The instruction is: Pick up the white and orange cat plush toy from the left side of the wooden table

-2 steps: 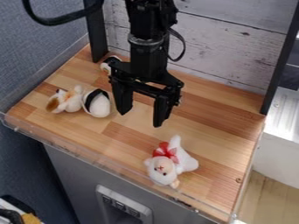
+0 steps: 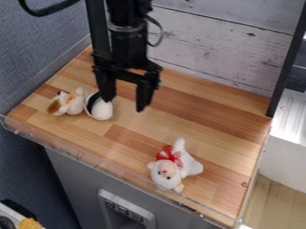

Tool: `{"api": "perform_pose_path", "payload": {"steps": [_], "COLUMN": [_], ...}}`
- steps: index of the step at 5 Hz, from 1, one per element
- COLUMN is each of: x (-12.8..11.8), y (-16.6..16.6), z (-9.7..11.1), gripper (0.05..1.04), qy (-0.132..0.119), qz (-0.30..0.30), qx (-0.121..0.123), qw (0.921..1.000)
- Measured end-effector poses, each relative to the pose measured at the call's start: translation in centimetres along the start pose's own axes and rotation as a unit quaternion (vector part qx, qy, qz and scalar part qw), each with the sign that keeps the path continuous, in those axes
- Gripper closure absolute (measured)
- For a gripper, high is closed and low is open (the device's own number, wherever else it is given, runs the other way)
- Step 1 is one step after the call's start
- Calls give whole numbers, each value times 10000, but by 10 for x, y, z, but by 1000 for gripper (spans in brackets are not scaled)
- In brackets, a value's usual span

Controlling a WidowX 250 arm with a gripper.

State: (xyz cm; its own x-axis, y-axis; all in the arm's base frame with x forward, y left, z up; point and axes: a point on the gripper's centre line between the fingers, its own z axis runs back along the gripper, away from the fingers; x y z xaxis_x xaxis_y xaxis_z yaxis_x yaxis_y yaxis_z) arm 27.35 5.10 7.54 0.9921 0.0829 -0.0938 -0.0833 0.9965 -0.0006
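Note:
The black gripper [image 2: 124,105] hangs open over the back left part of the wooden surface, nothing between its fingers. Its left finger overlaps the edge of a round white plush piece [image 2: 101,111] with a black band; whether they touch I cannot tell. Left of that, against it, lies a white and brown plush toy [image 2: 72,103]. A white plush animal [image 2: 168,171] with a red ribbon at its neck lies nearer the front edge, well away from the gripper.
A low clear rim [image 2: 122,173] runs along the front edge. Dark posts stand at the back left and back right [image 2: 286,62], with a whitewashed plank wall [image 2: 221,42] between them. A blue-grey partition [image 2: 39,49] borders the left side.
The gripper has moved left and toward the back, still open. It now hides the small toy that was behind it. The other plush toys have not moved.

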Motion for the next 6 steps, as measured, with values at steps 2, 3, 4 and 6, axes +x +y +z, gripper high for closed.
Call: {"api": "perform_pose_path", "payload": {"steps": [2,3,4,6], "x": [21,28,31,33], "y": [65,95,105,123], "z": [0,-4,-6,-26], "gripper": [90,90,90,84], "qy": [-7,-13,-31,-58], "qz": [132,36,-128,-211], "qx": [-1,18,23,19], "qw": [9999,10000,9999,9998]}}
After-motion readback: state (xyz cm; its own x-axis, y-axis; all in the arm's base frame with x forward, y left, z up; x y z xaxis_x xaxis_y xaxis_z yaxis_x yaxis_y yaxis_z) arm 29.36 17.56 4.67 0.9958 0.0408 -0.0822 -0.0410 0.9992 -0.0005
